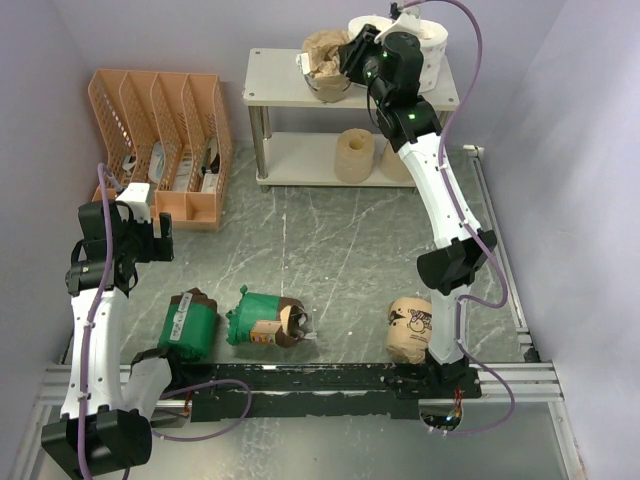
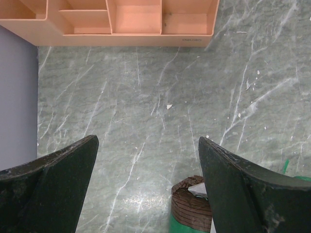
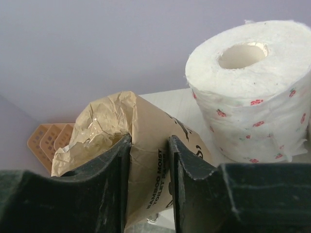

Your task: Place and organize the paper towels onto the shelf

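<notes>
The shelf (image 1: 275, 80) stands at the back. My right gripper (image 1: 345, 62) is opening at a brown paper-wrapped roll (image 1: 322, 52) over the top board, left of a white red-specked roll (image 1: 428, 40). In the right wrist view the fingers (image 3: 116, 165) are at the brown wrap (image 3: 146, 126) beside the white roll (image 3: 252, 82). Two tan rolls (image 1: 353, 155) sit on the lower board. Two green-wrapped rolls (image 1: 190, 325) (image 1: 262, 322) and a brown cartoon-print roll (image 1: 410, 328) lie on the table. My left gripper (image 1: 150, 235) is open and empty above the table, with a green roll's end (image 2: 189, 206) by its right finger.
An orange perforated file organizer (image 1: 160, 140) stands at the back left; its front edge shows in the left wrist view (image 2: 121, 19). A black rail (image 1: 330, 378) runs along the near edge. Purple walls close in both sides.
</notes>
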{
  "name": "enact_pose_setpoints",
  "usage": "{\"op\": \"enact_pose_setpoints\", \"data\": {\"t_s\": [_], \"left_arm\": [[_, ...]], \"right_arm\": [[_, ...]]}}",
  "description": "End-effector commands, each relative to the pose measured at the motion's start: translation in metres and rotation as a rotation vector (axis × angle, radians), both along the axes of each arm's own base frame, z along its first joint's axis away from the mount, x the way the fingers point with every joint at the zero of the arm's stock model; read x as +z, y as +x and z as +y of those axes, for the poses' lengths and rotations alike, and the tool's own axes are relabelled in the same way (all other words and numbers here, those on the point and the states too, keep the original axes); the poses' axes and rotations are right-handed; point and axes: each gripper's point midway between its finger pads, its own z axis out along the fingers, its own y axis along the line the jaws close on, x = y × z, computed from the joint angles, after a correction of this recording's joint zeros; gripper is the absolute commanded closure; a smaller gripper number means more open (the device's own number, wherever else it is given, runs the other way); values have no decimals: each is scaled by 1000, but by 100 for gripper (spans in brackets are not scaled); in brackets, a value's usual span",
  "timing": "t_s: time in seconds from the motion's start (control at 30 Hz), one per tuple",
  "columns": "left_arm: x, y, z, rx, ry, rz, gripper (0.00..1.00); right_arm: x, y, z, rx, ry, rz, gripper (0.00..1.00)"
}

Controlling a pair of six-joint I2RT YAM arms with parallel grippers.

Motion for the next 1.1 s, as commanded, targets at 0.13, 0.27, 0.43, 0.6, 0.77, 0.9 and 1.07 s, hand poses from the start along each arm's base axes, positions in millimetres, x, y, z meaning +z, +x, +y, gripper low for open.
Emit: {"op": "enact_pose_setpoints", "data": {"t_s": [0.13,0.27,0.43,0.6,0.77,0.9,1.07], "left_arm": [[3,3,1,-7,-3,-18,5],[3,3,1,-6,-3,-19,5],[2,4,1,-5,-5,-15,5],[0,5,1,-7,-7,-7,5],[4,5,1,-5,-10,7,5],[9,9,-12,-100,-43,57,5],[25,16,-41,-304,-119,96,5]], "right_arm": [[10,13,5,-1,41,-69,49],[2,19,9,6,46,-63,46],[-3,25,12,9,47,-69,26],[35,-6,12,-20,19,-157,0],[86,-98,21,-132,-56,-327,0],[92,-140,3,-134,-38,-355,0],[74,-143,-21,-243,-104,-359,0]]}}
